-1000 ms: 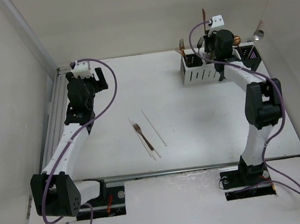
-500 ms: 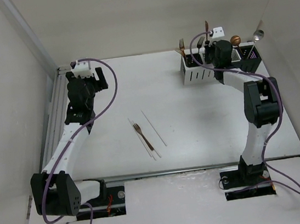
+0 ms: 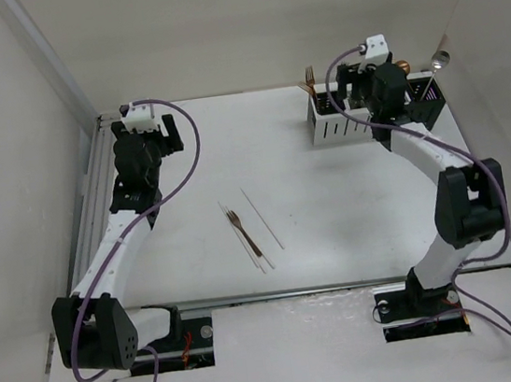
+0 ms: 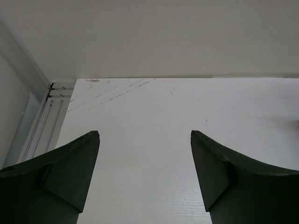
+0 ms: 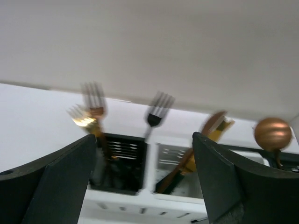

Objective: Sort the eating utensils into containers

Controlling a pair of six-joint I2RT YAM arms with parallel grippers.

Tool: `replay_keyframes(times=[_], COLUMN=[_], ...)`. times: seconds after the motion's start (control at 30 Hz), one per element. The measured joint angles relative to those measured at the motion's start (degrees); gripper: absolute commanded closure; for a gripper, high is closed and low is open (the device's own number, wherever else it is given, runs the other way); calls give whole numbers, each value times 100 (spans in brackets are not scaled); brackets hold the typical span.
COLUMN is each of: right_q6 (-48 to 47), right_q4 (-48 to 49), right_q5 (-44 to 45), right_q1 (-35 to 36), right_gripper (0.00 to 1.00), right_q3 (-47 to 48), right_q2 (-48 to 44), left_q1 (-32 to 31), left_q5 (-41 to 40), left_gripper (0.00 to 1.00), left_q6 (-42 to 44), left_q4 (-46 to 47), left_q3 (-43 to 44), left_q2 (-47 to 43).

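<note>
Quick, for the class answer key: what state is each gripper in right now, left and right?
Left gripper: open, holding nothing.
Right gripper: open, holding nothing, facing the cutlery boxes.

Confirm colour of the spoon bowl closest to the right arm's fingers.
The spoon bowl is shiny copper. It shows best in the right wrist view, though slightly blurred.

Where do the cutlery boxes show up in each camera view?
Top external: the boxes stand at the far right of the table, partly hidden by the right arm.
Left wrist: not in view.
Right wrist: the boxes run along the bottom centre, seen from close by and blurred.
Shared landmark: the forks standing in the left end box.
</note>
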Motion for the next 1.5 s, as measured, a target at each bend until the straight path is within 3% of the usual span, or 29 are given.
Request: replay_keyframes(times=[0.17,0.33,0.47,0.63,0.93,1.0,1.07,1.1,1.13,1.5], right_q6=[-103,96,459,756,1010,1027,1047,1071,1086,1311], right_q4=[-1624,-3379,-4680,-5357,-5473,-5475,-5471,-5466,-5466,-5615], right_q5=[404,428,372,310,251,225,192,192,195,573], right_q1=[1497,3222,3993,4225,4570,4638,4653,4651,4651,4599], right_gripper=[12,12,12,19,32,44,69,94,100,100], right_q3=[949,1429,1270,1147,1154,1154,1158,1167,1176,1252], right_q2=[-343,431,1143,1495,1834,1838,1862,1871,1882,1864], left_q1=[0,0,-4,-13,-76,-76,-76,-76,-76,-76], left_q5=[-107,-304,-470,-625,-702,-710,-721,-721,-721,-723], left_gripper=[23,23,21,21,20,20,20,20,20,20], left_q6=[-188,-529,-734,-903,-990,-990,-990,-990,-990,-986], left_q4=[-17,-188,-315,-437,-505,-509,-509,-509,-505,-514], left_q3=[-28,-177,-455,-782,-1067,-1097,-1106,-1110,-1119,-1191], left_q2=[-192,-492,-752,-1054,-1491,-1550,-1576,-1587,-1593,-1644])
